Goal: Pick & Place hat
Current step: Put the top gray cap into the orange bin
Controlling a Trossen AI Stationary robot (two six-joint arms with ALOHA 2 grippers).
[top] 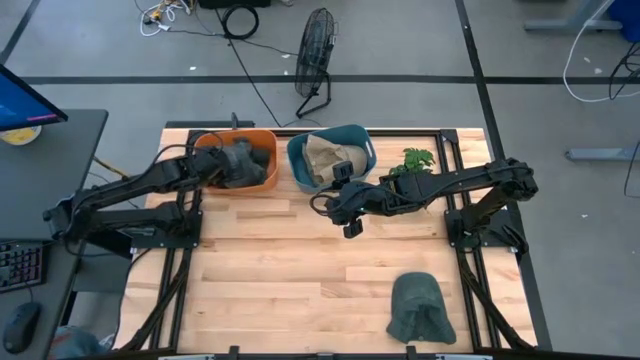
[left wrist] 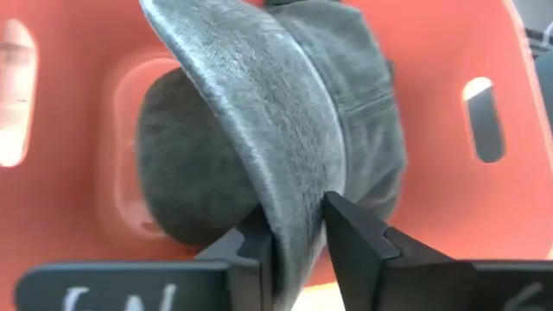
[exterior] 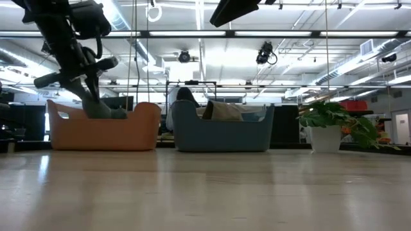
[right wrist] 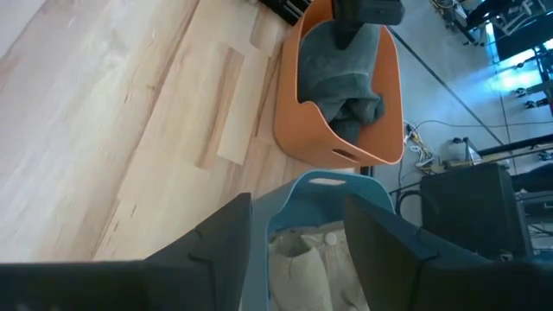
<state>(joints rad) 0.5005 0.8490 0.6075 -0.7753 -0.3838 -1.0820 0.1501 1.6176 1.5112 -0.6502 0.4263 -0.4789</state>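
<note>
A grey-green hat hangs inside the orange basket, held by my left gripper, which reaches over the basket's left rim. A second grey-green hat lies flat on the table near the right near corner. A tan hat lies in the blue basket. My right gripper hovers open just in front of the blue basket, above the table; it holds nothing. My left gripper holds the grey-green hat by the edge of its brim, pinched between the two fingers. The fingers come from above, pointing down into the orange basket. The hat's crown hangs beyond the fingers against the basket's inner wall.
A potted plant stands on the table right of the blue basket. The two baskets sit side by side at the far edge. The broad wooden middle of the table lies between the baskets and the loose hat. A fan stands on the floor beyond.
</note>
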